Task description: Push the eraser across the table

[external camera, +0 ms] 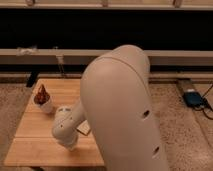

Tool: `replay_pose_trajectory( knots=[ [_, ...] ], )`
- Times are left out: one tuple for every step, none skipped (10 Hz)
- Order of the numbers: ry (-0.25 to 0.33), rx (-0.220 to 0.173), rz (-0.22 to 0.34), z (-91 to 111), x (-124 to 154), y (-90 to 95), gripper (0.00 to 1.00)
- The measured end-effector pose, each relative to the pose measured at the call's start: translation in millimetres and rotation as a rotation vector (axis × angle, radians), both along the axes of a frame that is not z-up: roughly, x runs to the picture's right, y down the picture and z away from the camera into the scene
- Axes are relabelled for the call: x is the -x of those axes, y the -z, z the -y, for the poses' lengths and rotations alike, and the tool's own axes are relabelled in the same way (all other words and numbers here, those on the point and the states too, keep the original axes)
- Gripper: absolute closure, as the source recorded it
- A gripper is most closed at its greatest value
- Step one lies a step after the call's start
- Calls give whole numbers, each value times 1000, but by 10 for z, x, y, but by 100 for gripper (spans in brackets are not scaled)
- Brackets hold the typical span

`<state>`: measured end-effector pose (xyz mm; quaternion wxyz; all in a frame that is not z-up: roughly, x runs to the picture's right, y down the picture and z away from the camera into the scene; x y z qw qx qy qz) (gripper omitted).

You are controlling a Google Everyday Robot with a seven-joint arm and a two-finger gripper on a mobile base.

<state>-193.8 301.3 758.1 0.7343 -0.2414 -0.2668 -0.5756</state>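
The light-brown plank table (35, 150) stands at the lower left on the speckled floor. My big white arm (125, 110) fills the middle of the view and hides the table's right part. Its lower white joint (65, 131) hangs over the table's middle. A small pale flat block (84, 128), possibly the eraser, lies on the table right beside that joint, partly covered by the arm. My gripper is in view below that joint, pointing down.
A white cup holding a brown cone-shaped thing (43, 99) stands at the table's far left. A dark wall with a low ledge (30, 56) runs behind the table. A blue device with cables (192, 98) lies on the floor at right.
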Motion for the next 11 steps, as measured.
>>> replay_pose_trajectory(
  knots=[
    [2, -5, 6, 54, 16, -51, 100],
    [1, -10, 11, 108, 34, -107, 100],
    [-2, -15, 14, 164, 33, -160, 100],
    [-3, -18, 16, 192, 32, -188, 100],
    [-1, -23, 22, 240, 34, -234, 100],
    [0, -30, 20, 326, -7, -313, 100],
    [-1, -37, 19, 399, -44, -370, 100],
    [-2, -48, 28, 479, -39, -413, 100],
    [-1, -58, 38, 553, -21, -449, 100],
    [1, -66, 45, 617, -13, -486, 100],
    [4, -73, 50, 689, -15, -534, 100]
  ],
)
